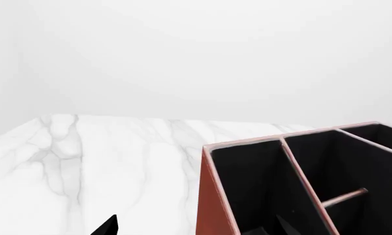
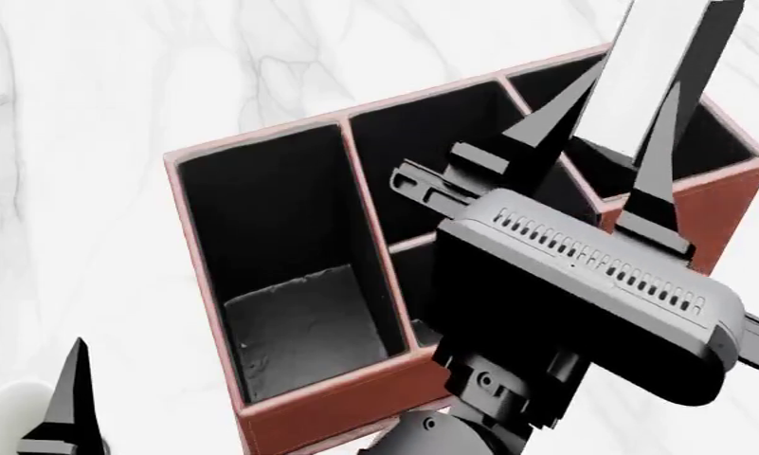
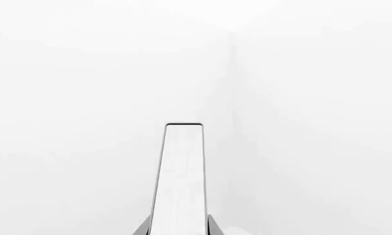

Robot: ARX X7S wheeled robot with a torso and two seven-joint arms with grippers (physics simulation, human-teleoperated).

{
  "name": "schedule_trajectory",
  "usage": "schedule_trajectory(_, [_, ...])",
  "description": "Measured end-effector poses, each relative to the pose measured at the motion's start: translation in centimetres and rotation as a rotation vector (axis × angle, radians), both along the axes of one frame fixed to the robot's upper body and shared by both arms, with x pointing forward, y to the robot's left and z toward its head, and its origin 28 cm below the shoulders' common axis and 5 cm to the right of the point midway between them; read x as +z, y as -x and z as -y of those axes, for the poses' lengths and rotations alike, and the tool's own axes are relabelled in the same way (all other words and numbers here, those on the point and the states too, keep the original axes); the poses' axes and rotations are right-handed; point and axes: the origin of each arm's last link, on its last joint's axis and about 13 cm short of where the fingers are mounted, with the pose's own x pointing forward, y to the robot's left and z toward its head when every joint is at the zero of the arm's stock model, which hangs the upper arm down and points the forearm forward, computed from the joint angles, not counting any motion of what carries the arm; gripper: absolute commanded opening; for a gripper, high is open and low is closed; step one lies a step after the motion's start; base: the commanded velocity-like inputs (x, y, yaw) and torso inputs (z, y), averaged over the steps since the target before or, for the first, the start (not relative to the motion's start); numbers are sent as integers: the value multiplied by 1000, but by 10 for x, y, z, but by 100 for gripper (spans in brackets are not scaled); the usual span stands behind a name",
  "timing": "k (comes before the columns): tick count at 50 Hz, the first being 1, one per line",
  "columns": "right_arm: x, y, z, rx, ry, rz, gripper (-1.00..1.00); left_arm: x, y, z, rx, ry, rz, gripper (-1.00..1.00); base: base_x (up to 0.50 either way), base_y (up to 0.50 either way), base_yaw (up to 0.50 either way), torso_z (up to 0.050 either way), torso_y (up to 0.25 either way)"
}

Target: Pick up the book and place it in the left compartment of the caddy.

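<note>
Right gripper (image 2: 620,156) is clamping the book (image 2: 658,57) upright at upper right of the head view, over the caddy (image 2: 303,412). Left compartment (image 2: 291,284) is lying lower left; advise shifting across, edge vertical, before lowering.

No readable text, labels, numbers on anything; book's covers possibly hidden from view.
</note>
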Motion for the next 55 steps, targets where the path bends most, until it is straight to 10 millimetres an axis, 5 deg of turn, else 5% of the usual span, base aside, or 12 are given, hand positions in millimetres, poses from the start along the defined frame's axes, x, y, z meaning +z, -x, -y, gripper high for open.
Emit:
schedule_trajectory(30, [3, 22, 7, 442, 180, -169, -100, 0, 1, 0, 3, 0, 0, 100, 0, 0, 0, 1, 2])
schedule_trajectory(55, [5, 27, 8, 760, 107, -249, -100, 0, 1, 0, 1, -3, -2, 100, 0, 0, 0, 0, 1])
